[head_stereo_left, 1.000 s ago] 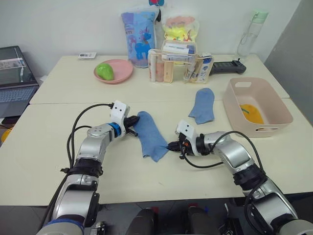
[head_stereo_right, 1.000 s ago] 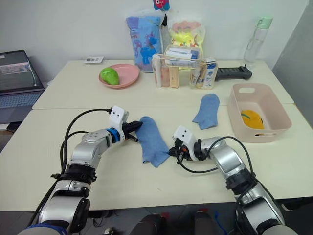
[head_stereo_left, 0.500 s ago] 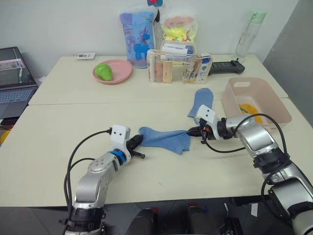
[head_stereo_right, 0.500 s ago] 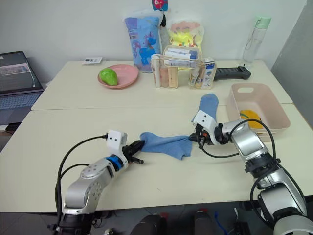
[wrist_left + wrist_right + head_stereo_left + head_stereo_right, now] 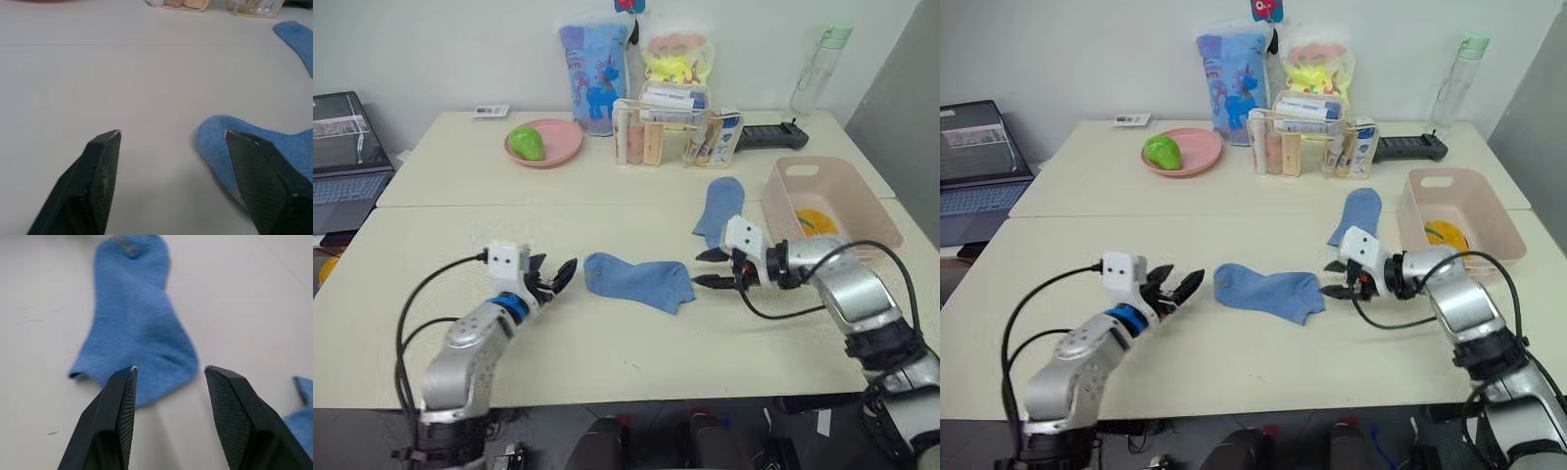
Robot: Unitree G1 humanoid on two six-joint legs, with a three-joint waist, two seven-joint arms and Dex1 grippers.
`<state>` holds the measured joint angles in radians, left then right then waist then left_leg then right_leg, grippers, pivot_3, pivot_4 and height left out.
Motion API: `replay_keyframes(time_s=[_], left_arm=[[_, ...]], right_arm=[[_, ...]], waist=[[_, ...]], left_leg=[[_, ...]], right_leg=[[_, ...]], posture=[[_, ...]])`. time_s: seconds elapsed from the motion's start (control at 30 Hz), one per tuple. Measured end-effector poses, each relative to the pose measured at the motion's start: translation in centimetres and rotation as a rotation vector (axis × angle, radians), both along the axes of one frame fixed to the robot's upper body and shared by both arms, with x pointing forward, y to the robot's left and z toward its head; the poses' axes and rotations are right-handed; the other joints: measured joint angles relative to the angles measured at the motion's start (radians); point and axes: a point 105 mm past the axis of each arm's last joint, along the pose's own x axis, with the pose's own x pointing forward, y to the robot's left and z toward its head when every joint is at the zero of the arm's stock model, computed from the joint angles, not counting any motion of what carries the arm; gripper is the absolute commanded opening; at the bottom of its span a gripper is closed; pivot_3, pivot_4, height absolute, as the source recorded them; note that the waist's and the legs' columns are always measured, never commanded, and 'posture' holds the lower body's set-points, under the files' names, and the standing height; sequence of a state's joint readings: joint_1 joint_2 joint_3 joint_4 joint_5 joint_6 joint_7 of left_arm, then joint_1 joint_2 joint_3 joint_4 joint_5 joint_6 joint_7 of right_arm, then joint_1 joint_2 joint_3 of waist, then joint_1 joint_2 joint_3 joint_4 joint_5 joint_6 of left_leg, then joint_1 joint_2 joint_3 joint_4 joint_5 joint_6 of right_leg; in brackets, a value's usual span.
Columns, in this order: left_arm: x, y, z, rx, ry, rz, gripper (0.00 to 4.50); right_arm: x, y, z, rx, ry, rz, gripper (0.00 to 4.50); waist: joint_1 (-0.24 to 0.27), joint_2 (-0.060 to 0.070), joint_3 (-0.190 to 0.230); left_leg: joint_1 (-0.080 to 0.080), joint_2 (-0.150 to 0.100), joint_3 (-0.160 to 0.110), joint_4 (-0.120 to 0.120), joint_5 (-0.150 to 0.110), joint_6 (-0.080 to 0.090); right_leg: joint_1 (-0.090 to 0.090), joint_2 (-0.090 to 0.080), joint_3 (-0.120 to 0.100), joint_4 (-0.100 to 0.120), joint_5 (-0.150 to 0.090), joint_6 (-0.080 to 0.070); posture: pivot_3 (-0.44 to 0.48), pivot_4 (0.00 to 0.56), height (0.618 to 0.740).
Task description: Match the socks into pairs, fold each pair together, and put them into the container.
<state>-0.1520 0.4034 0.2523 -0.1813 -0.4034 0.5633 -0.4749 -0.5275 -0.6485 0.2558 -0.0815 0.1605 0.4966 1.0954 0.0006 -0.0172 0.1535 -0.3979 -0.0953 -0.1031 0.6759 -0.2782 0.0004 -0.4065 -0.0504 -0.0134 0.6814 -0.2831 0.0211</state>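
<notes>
End effectors (image 5: 551, 279) (image 5: 712, 267) gape, flanking flat blue sock (image 5: 638, 279).

Two cream tables (image 5: 431, 323) (pushed together) against a white wall (image 5: 431, 49).

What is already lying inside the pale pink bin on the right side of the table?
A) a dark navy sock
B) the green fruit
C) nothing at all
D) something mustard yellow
D: a mustard yellow bundle lies on the floor of the pink bin, while both light blue socks lie out on the table.
</notes>
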Motion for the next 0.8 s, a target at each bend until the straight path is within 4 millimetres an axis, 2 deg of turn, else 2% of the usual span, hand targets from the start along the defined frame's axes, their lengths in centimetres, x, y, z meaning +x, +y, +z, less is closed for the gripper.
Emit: replay_keyframes(time_s=[0.1,0.23,0.37,0.47,0.53,0.57,0.63,0.8], left_arm=[[1.2,0.0,0.3,0.014,0.022,-0.082,4.48],[3.9,-0.9,0.9,0.107,0.036,-0.203,4.48],[4.7,-2.2,-1.0,0.172,0.078,-0.279,4.48],[4.6,-2.9,-2.4,0.207,0.116,-0.336,3.93],[4.6,-3.0,-2.5,0.233,0.113,-0.361,3.21],[4.6,-3.0,-2.6,0.242,0.111,-0.367,2.93],[4.6,-3.0,-2.6,0.244,0.107,-0.372,2.35],[4.3,-3.2,-2.7,0.23,0.114,-0.398,0.74]], right_arm=[[-0.3,0.4,-0.9,-0.004,-0.009,-0.015,2.39],[-1.1,0.8,-3.8,-0.054,-0.022,-0.046,2.39],[-0.9,1.1,-4.0,-0.064,-0.058,-0.059,2.39],[-0.7,1.0,-4.0,-0.091,-0.106,-0.057,2.39],[-0.5,1.1,-4.1,-0.098,-0.13,-0.055,2.39],[-0.5,1.1,-4.1,-0.101,-0.136,-0.055,2.22],[-0.5,1.2,-4.1,-0.096,-0.135,-0.052,1.82],[-0.8,1.3,-4.4,-0.088,-0.127,-0.044,0.04]], waist=[[0.001,0.0,0.0],[0.006,-0.001,0.0],[-0.003,0.0,0.0],[-0.006,0.0,0.0],[-0.004,0.0,0.0],[-0.004,0.0,0.0],[-0.004,0.0,0.0],[-0.004,0.0,0.0]], left_leg=[[0.0,0.0,-0.001,0.0,0.0,0.0],[0.0,-0.001,-0.001,0.0,0.0,0.0],[0.0,-0.001,0.0,0.0,0.0,0.0],[0.0,0.0,-0.001,0.0,0.0,0.0],[0.0,-0.001,-0.001,0.0,0.0,0.0],[0.0,-0.001,-0.001,0.0,0.0,0.0],[0.0,-0.001,-0.001,0.0,0.0,0.0],[0.0,-0.001,-0.001,0.0,0.0,0.0]], right_leg=[[0.001,0.0,-0.001,0.0,0.0,0.0],[0.0,0.0,0.0,-0.001,0.0,0.0],[0.0,0.0,0.0,0.0,0.0,0.0],[-0.001,0.0,0.0,0.0,0.0,0.0],[0.0,0.0,0.0,0.0,0.0,0.0],[0.0,0.0,0.0,0.0,0.0,0.0],[0.0,0.0,0.0,0.0,0.0,0.0],[0.0,0.0,0.0,0.0,0.0,0.0]], posture=[[0.0,0.15,0.74],[0.0,0.15,0.74],[0.0,0.15,0.74],[0.0,0.15,0.74],[0.0,0.15,0.74],[0.0,0.15,0.74],[0.0,0.15,0.74],[0.0,0.15,0.74]])
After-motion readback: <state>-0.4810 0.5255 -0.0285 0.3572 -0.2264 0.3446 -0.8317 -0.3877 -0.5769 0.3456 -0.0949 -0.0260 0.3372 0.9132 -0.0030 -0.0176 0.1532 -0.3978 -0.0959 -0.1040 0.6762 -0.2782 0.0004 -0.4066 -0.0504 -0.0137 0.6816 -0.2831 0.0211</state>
